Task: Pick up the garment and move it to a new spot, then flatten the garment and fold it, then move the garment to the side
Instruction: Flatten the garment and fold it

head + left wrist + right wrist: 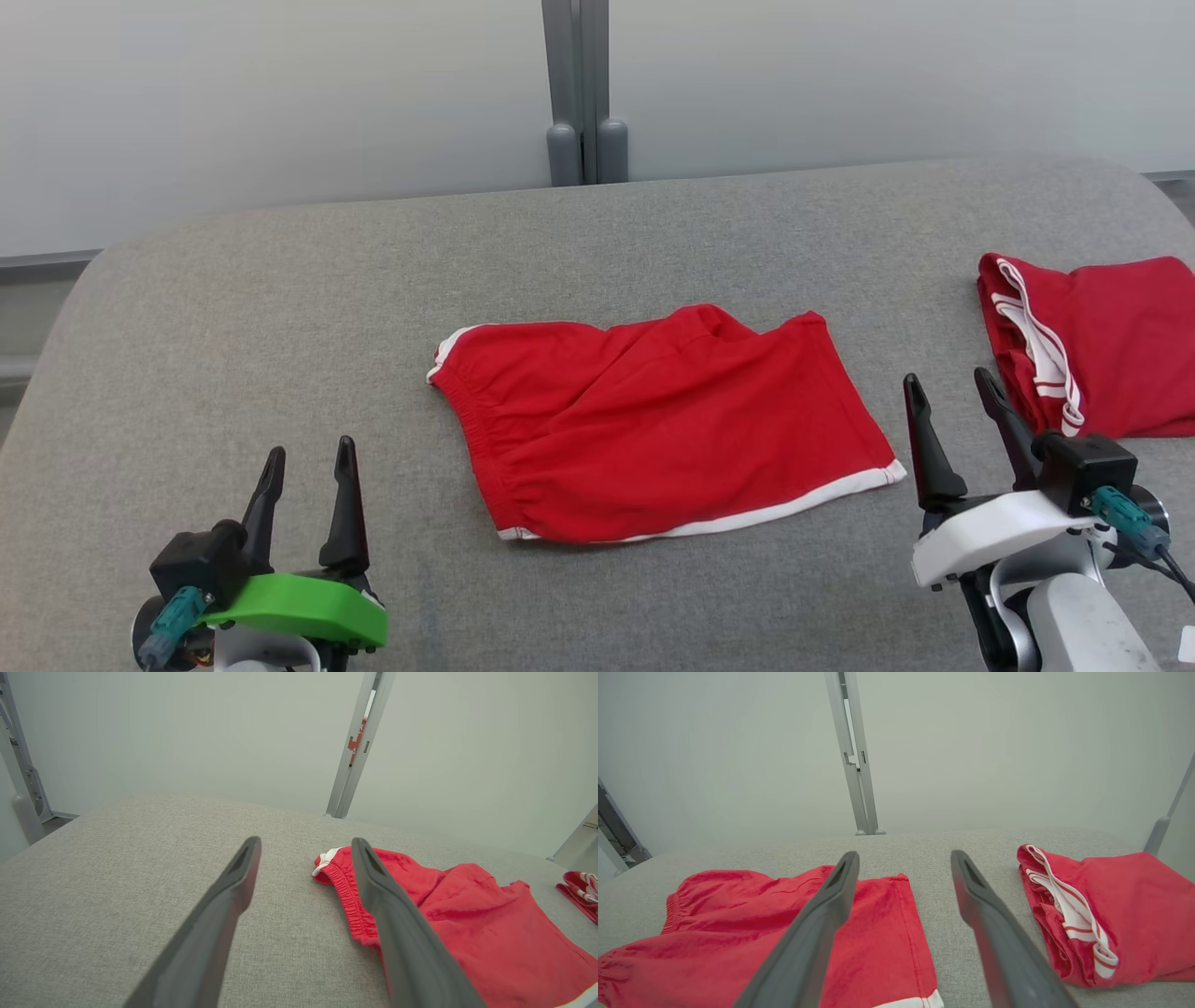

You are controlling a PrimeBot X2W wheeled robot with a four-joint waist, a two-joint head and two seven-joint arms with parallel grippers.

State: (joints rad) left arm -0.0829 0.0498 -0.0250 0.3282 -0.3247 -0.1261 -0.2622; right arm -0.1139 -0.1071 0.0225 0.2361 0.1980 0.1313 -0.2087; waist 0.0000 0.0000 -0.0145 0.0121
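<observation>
A red garment (pixel 653 429), a pair of shorts with white trim, lies spread on the middle of the grey padded table (pixel 280 299), waistband to the left and hem to the lower right. My left gripper (pixel 311 448) hovers open at the lower left, short of the waistband. In the left wrist view the garment (pixel 490 924) lies to the right of the open left gripper (pixel 304 841). My right gripper (pixel 948 376) stands open just right of the hem corner. In the right wrist view the right gripper (pixel 904 854) points between the garment (pixel 738 933) and a second red piece.
A second red garment with white striped trim (pixel 1111 345) lies folded at the table's right edge, close beside my right gripper; it also appears in the wrist views (pixel 1134 905) (pixel 579 884). A grey post (pixel 579 93) stands behind the table's far edge.
</observation>
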